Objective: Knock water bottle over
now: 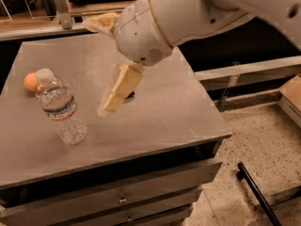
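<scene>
The water bottle (pixel 60 108) is clear ribbed plastic with a white cap and a white label banded in red and blue. It stands upright near the left side of the grey table top (pixel 169 121). My gripper (pixel 116 92) hangs from the white arm over the middle of the table. It is to the right of the bottle, clearly apart from it, and holds nothing.
An orange ball (pixel 30 82) lies just behind the bottle at the table's left edge. A dark packet (pixel 130 96) is mostly hidden behind the gripper. Drawers (pixel 122 199) front the table. On the floor to the right are a black bar (pixel 256 192) and a cardboard box (pixel 291 100).
</scene>
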Controlling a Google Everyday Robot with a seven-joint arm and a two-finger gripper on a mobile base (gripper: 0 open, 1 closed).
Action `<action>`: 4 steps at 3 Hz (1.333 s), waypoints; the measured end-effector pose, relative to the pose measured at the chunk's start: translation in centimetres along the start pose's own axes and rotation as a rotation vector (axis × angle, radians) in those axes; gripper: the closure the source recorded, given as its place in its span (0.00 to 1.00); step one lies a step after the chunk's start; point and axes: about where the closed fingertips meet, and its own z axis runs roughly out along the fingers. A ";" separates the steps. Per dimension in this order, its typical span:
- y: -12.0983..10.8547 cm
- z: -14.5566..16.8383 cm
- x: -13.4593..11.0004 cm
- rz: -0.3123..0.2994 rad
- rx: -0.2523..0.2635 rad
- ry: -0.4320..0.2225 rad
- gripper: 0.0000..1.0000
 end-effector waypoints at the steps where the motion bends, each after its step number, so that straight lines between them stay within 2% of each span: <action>1: -2.6 4.4 -1.2 -0.013 -0.011 -0.212 0.00; 2: -3.2 8.3 -1.3 0.023 -0.111 -0.319 0.00; 3: -1.0 10.8 -0.2 0.141 -0.233 -0.341 0.00; 4: -0.2 11.5 0.1 0.178 -0.266 -0.339 0.00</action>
